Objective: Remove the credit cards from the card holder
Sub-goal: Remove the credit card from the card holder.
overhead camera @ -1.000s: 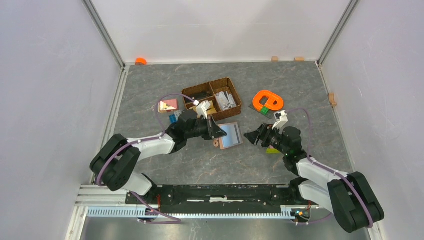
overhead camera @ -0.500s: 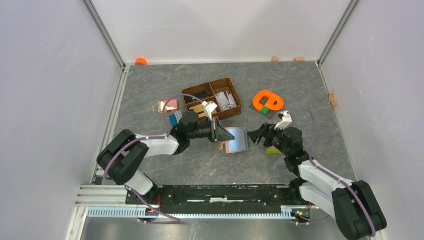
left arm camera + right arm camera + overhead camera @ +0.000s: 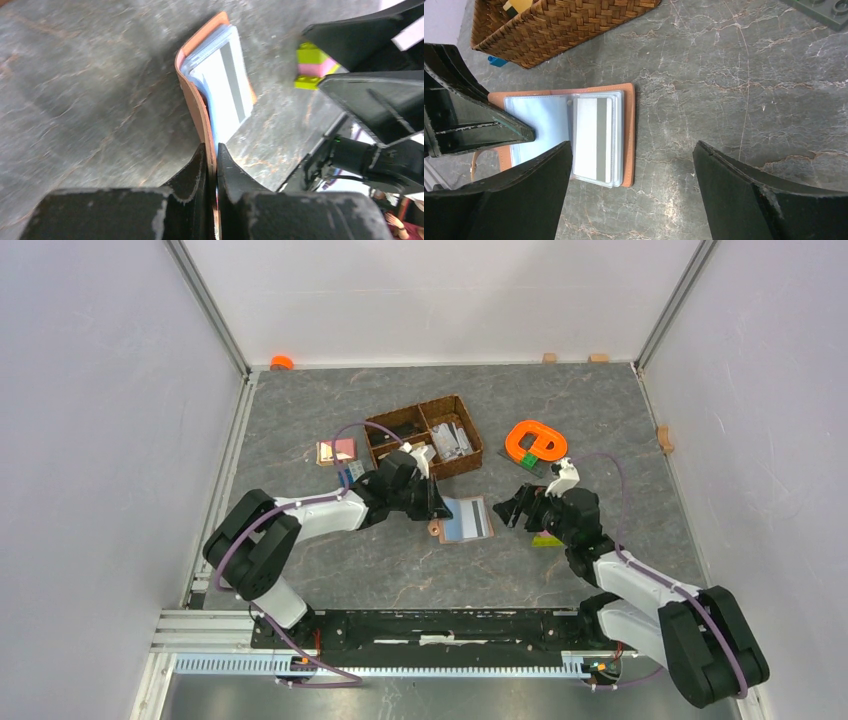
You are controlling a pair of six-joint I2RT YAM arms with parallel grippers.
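The card holder point(image 3: 466, 521) lies open on the table, reddish-brown outside with pale clear sleeves inside. My left gripper point(image 3: 437, 507) is shut on its left flap; in the left wrist view the flap point(image 3: 193, 87) curves up into the gripper point(image 3: 210, 150). A white credit card point(image 3: 594, 139) with a grey stripe sits in the top sleeve, also seen as the credit card point(image 3: 226, 82). My right gripper point(image 3: 511, 510) is open, just right of the holder. In the right wrist view that gripper point(image 3: 633, 148) hangs over the holder's right edge point(image 3: 629, 125).
A woven divided basket point(image 3: 425, 435) stands just behind the holder, close to the left arm. An orange ring-shaped piece point(image 3: 535, 441) lies behind the right gripper. A yellow-green and pink brick point(image 3: 312, 65) sits by the right arm. A pink-and-tan flat piece point(image 3: 336, 450) lies at the left.
The left gripper has lowered the holder, and its open leaf has gone from raised and curled to flat on the table. The right jaws have spread wider and edged toward the holder.
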